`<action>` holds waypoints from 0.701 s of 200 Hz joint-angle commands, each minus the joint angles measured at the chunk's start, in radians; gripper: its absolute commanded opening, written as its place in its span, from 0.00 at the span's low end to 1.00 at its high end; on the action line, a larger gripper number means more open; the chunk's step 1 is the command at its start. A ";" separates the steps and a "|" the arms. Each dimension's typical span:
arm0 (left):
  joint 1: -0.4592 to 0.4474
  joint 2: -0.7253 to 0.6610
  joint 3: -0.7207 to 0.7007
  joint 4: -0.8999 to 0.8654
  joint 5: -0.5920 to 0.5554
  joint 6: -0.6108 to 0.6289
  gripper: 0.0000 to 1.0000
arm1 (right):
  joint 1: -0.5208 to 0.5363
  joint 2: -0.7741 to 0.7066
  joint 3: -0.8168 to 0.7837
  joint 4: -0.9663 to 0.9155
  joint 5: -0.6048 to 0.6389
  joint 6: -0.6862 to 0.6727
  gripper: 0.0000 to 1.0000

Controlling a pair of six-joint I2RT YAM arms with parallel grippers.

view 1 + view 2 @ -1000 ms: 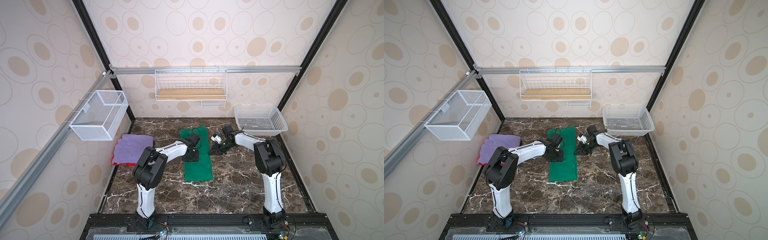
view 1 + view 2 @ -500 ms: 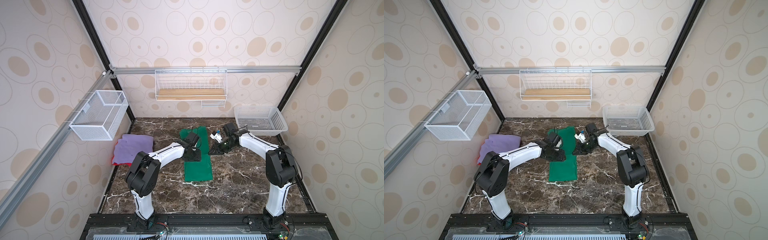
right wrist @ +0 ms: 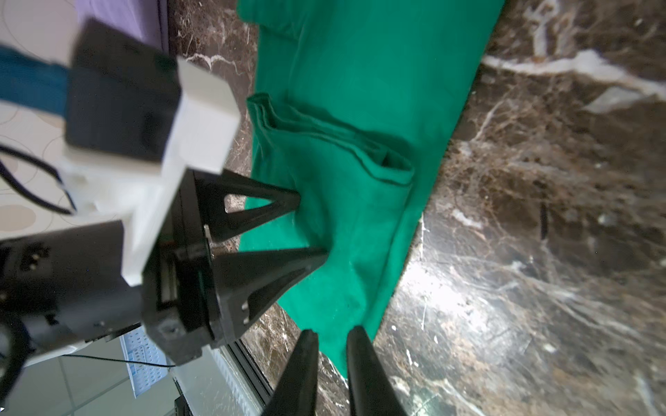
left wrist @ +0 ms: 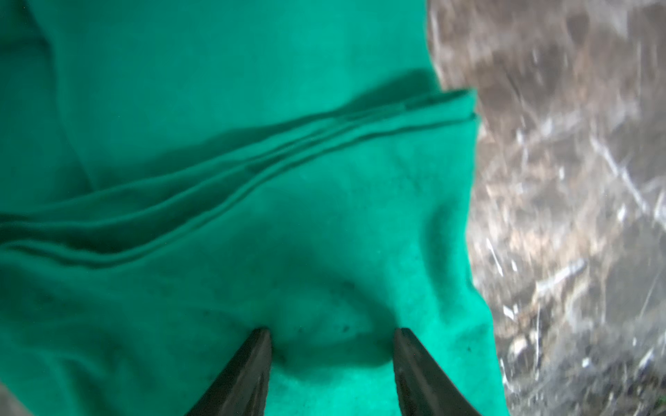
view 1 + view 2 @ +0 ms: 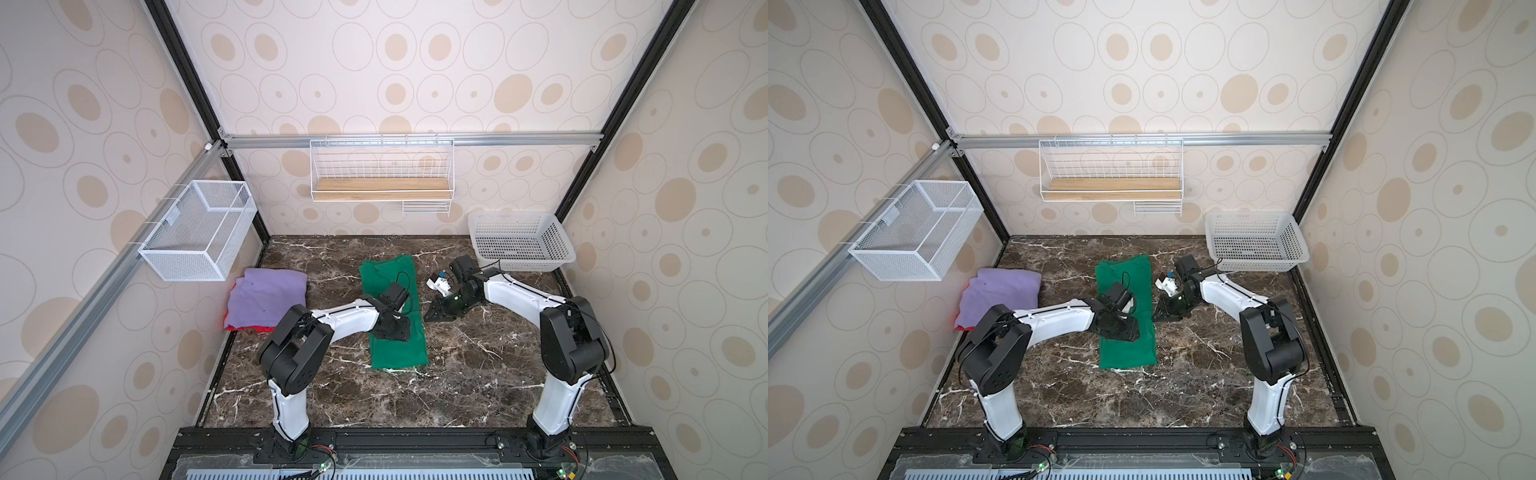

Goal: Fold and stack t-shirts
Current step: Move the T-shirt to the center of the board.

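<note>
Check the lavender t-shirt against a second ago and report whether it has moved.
No. The lavender t-shirt lies where it did, by the left wall just below the hanging mesh basket, on top of the red t-shirt.

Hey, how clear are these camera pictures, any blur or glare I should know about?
Left wrist view: the green t-shirt is slightly soft, the marble table beside it smeared. Right wrist view: shirt folds sharp, the left gripper blurred at its white mount up close, bright glare on the marble by the shirt's edge. Both top views: sharp and evenly lit.
</note>
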 commanded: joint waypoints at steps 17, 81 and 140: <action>-0.180 -0.072 -0.203 -0.082 0.024 -0.158 0.58 | 0.000 -0.059 -0.048 -0.023 0.018 -0.004 0.21; -0.305 -0.233 -0.238 -0.118 0.025 -0.242 0.60 | 0.000 -0.067 -0.083 0.003 0.032 -0.009 0.21; 0.050 -0.471 -0.073 -0.146 0.007 -0.119 0.99 | -0.048 0.014 0.044 0.040 0.040 -0.066 0.39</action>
